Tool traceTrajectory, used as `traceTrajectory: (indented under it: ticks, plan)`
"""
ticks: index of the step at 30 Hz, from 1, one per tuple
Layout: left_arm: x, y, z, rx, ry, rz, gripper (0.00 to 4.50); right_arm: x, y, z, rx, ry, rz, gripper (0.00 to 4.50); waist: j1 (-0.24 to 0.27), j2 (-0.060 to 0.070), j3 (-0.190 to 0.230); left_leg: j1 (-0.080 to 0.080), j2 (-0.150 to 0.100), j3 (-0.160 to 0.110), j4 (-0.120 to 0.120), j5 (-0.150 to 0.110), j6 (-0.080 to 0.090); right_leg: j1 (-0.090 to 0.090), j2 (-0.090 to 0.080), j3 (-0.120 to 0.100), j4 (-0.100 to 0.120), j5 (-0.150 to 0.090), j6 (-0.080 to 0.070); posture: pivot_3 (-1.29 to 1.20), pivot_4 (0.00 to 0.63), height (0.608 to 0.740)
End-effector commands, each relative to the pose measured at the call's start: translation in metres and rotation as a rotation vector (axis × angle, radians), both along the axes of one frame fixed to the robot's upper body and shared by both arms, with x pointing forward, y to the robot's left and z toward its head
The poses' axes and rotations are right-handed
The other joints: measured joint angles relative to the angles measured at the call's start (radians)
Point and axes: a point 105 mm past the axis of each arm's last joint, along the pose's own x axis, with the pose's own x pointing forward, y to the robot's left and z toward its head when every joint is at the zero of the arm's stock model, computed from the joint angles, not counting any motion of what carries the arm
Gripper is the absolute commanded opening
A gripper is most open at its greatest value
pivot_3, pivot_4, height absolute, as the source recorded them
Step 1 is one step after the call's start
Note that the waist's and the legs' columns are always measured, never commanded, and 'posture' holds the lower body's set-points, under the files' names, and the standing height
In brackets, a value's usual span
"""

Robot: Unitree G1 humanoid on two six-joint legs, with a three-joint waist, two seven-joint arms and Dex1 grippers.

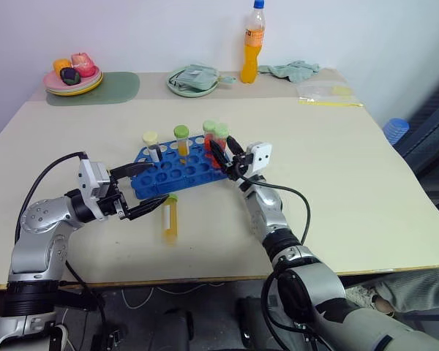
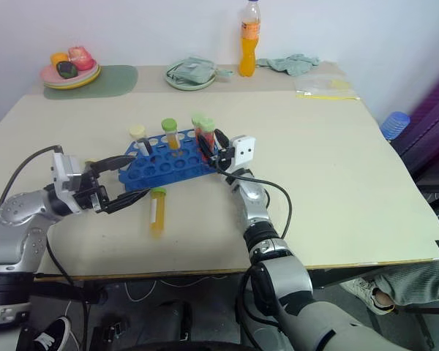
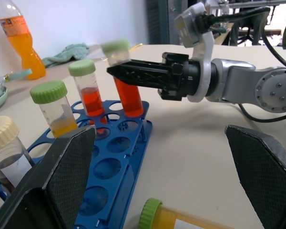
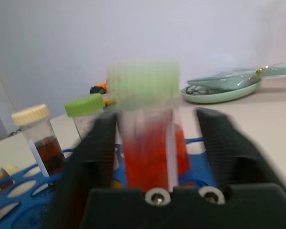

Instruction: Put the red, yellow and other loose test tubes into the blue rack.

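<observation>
The blue rack [image 1: 177, 172] sits mid-table. Upright in it are a cream-capped dark tube [image 1: 151, 145], a green-capped yellow tube [image 1: 181, 139] and a red tube [image 3: 89, 95]. A second red tube with a pale green cap [image 3: 127, 93] stands at the rack's right end between the fingers [image 4: 97, 148] of my right gripper [image 1: 224, 148]. Those jaws are apart, with a gap on one side of the tube. Another yellow tube with a green cap [image 1: 170, 219] lies flat on the table in front of the rack. Just left of it, my left gripper [image 1: 143, 191] is open and empty.
Along the far edge stand a plate of fruit [image 1: 72, 76] on a green mat [image 1: 117, 88], a pale green plate with a cloth [image 1: 193, 80], an orange drink bottle [image 1: 253, 42], a crumpled cloth [image 1: 296, 70] and a plastic bag [image 1: 326, 93].
</observation>
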Motion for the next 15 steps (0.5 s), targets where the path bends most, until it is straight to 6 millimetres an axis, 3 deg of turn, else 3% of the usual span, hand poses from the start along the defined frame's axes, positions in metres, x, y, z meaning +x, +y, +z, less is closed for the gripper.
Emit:
traceTrajectory:
  ticks: [1,7,12,14,15]
  plan:
    - [0.0,-0.002,0.01,-0.007,-0.043,-0.018,4.5,-0.003,-0.003,0.02,0.003,-0.091,0.002,4.46,0.0,0.0,0.0,0.0,0.0,0.0,0.0,0.0,0.0,0.0,0.0,0.0,0.0,0.0,0.0,0.0,0.15,0.74]
    - [-0.001,-0.01,0.009,-0.018,-0.039,-0.039,4.5,-0.019,-0.024,0.033,-0.01,-0.155,0.031,4.46,0.004,0.0,0.0,-0.001,0.0,0.0,0.0,0.0,0.0,0.0,0.0,0.0,0.0,0.0,0.0,0.0,0.15,0.74]
    - [-0.003,-0.009,0.001,0.002,-0.016,-0.068,4.5,-0.045,-0.074,0.037,-0.027,-0.141,0.053,4.46,0.008,0.0,0.0,0.0,-0.001,0.0,0.0,0.0,0.0,0.001,-0.002,0.0,-0.001,0.0,0.0,0.0,0.15,0.74]
    - [0.0,-0.004,-0.001,0.003,-0.01,-0.067,4.5,-0.05,-0.078,0.041,-0.018,-0.127,0.071,4.46,0.006,0.0,0.0,0.0,-0.001,0.0,0.0,0.0,0.0,0.001,-0.001,0.0,-0.001,0.0,0.0,0.0,0.15,0.74]
    - [0.001,-0.004,-0.001,0.004,-0.014,-0.062,4.5,-0.056,-0.089,0.047,-0.022,-0.131,0.074,4.46,0.003,0.0,0.0,0.0,-0.001,0.0,0.0,0.0,0.0,0.001,0.0,0.0,-0.001,0.0,0.0,0.0,0.15,0.74]
